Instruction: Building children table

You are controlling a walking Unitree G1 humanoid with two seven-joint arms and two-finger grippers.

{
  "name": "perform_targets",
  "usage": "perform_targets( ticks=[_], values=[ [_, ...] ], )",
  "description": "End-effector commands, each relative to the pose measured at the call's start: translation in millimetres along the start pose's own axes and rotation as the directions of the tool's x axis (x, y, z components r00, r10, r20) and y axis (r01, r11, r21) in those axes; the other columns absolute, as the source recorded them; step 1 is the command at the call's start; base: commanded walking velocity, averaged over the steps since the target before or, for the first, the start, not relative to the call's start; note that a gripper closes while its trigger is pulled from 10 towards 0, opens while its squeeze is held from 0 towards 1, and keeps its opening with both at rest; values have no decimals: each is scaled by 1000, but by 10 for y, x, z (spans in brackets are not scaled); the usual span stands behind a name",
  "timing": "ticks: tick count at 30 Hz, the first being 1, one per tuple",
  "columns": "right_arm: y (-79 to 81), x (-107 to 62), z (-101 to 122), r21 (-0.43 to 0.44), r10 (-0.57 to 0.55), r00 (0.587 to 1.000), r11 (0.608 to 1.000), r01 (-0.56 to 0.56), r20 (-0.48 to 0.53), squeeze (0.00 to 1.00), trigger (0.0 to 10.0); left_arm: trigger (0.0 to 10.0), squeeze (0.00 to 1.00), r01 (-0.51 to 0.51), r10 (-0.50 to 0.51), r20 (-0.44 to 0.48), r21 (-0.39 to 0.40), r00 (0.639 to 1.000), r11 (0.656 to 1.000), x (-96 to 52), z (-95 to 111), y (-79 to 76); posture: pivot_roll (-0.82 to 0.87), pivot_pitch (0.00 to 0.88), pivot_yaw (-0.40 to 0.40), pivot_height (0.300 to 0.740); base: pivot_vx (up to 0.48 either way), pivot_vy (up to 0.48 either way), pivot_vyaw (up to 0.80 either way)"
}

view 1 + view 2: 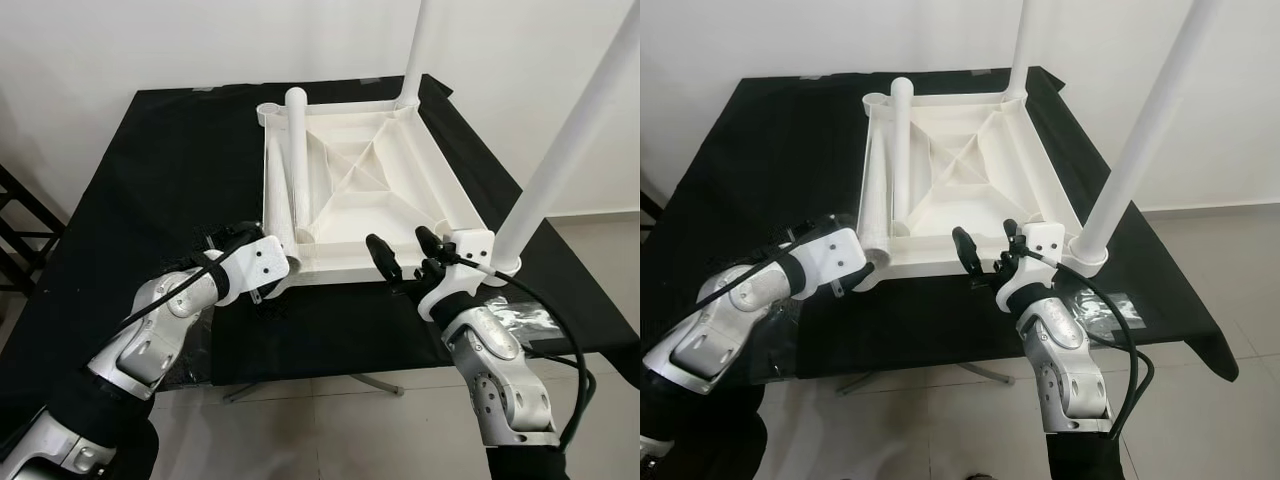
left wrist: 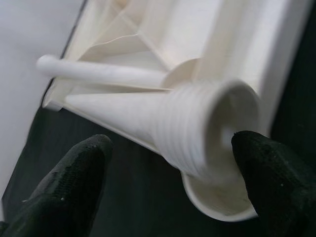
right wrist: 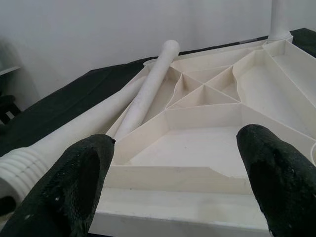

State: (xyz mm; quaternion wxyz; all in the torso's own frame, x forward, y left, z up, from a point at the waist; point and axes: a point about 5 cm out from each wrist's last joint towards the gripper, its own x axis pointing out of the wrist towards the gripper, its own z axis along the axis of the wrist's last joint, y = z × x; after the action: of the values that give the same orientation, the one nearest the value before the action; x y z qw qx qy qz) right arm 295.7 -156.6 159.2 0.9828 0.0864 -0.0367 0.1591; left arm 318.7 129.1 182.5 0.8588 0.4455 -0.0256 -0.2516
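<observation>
At the near edge of the upturned white tabletop [image 1: 395, 200], the right gripper [image 1: 402, 252] has its fingers spread, holding nothing. At lower left the left gripper [image 1: 262, 262] is spread around the threaded end of a loose leg [image 2: 197, 128] lying in the tabletop's ribbed underside, beside a second loose leg [image 1: 297, 150]. Two legs stand upright in the right corners: near [image 1: 560, 150], far [image 1: 416, 50]. No writing is legible. Everything rests mid-frame on a black table [image 1: 150, 170].
</observation>
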Motion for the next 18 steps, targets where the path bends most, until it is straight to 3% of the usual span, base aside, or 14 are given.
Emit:
perform_targets(
  ticks=[1,18],
  values=[
    [25,-1,-19,15,9,1000,1000,-9,-10,0,10000,10000,0,-23,23,-30,2,999,1000,6,-39,26,-2,102,6,740,0,0,0],
    [35,4,-23,16,7,1000,1000,-6,-11,0,10000,10000,0,-56,56,-15,-31,998,998,121,38,-44,-10,102,15,740,0,0,0]
  ],
)
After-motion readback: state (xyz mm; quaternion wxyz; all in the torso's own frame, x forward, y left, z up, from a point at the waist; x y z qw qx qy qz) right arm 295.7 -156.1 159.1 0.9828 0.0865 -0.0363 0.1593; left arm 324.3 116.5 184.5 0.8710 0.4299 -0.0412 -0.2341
